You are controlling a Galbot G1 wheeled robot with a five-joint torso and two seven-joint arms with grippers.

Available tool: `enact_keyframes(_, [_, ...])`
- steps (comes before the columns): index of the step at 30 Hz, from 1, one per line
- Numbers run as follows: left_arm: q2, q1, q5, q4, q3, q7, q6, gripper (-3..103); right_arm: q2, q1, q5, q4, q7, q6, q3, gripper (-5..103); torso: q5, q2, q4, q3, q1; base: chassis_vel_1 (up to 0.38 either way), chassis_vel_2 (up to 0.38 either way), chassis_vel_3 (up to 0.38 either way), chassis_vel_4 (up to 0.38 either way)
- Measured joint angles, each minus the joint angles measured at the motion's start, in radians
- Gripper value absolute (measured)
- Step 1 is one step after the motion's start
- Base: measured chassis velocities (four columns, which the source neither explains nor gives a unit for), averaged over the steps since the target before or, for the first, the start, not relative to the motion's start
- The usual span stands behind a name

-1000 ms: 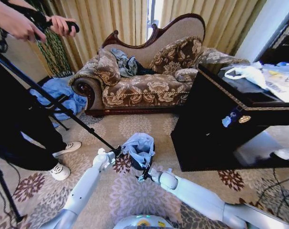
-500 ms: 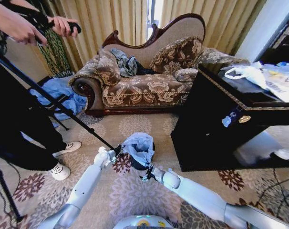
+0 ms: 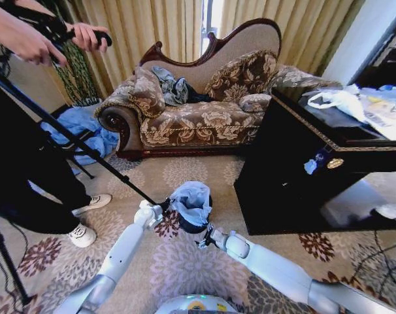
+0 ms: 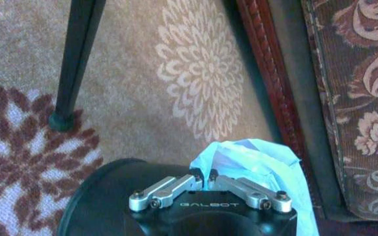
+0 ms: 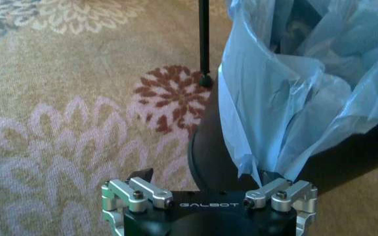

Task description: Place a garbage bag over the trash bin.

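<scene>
The small black trash bin (image 3: 187, 226) stands on the patterned carpet in front of me. The pale blue garbage bag (image 3: 191, 199) is bunched in and over its top. My left gripper (image 3: 164, 208) is at the bin's left rim. In the left wrist view, this left gripper (image 4: 205, 175) is shut on the bag's edge (image 4: 255, 157) above the bin (image 4: 104, 196). My right gripper (image 3: 202, 239) sits low at the bin's near side. The right wrist view shows this right gripper (image 5: 205, 186) open, with the bag (image 5: 287, 98) hanging down the bin's wall (image 5: 208, 152) close to one finger (image 5: 281, 189).
A tripod leg (image 3: 74, 140) runs down to a foot just left of the bin. A person's shoes (image 3: 83, 234) are at the left. A black cabinet (image 3: 296, 176) stands close on the right, the sofa (image 3: 198, 111) behind, and a blue cloth heap (image 3: 74, 127) at the back left.
The right gripper has slid slightly to the right along the bin's near side. The left wrist has edged a little closer to the bin. The bag has barely changed shape.
</scene>
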Motion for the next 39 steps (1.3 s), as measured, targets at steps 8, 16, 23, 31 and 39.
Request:
enact_keyframes(8, [0.004, -0.001, 0.001, -0.010, -0.001, -0.004, 0.000, 4, 0.006, -0.002, -0.018, -0.032, -0.010, 0.000, 0.019, 99, 0.0001, 0.000, 0.0000, 0.000, 0.000, 0.000, 0.000, 0.000, 0.000])
enact_keyframes(16, [0.007, 0.015, 0.006, -0.034, 0.002, -0.013, 0.000, 31, 0.028, 0.001, -0.039, -0.082, -0.021, 0.010, 0.042, 99, -0.0001, 0.000, 0.0000, 0.000, 0.000, 0.000, 0.000, 0.000, 0.000])
enact_keyframes(23, [0.024, 0.017, 0.008, -0.037, 0.010, -0.013, 0.002, 53, 0.039, 0.001, -0.050, -0.110, -0.026, 0.021, 0.060, 99, -0.0001, 0.000, 0.0000, 0.000, 0.000, 0.000, 0.000, 0.000, 0.000])
enact_keyframes(31, [0.057, 0.043, 0.007, -0.081, 0.013, -0.003, 0.012, 85, 0.069, -0.001, -0.066, -0.149, -0.026, 0.035, 0.087, 99, -0.0001, 0.000, 0.0000, 0.000, 0.000, 0.000, 0.000, 0.000, 0.000])
enact_keyframes(39, [0.099, 0.051, 0.010, -0.090, 0.042, 0.019, 0.020, 100, 0.078, -0.003, -0.072, -0.159, -0.024, 0.038, 0.096, 99, -0.0002, 0.000, -0.0001, 0.000, 0.000, 0.000, 0.000, 0.000, 0.000])
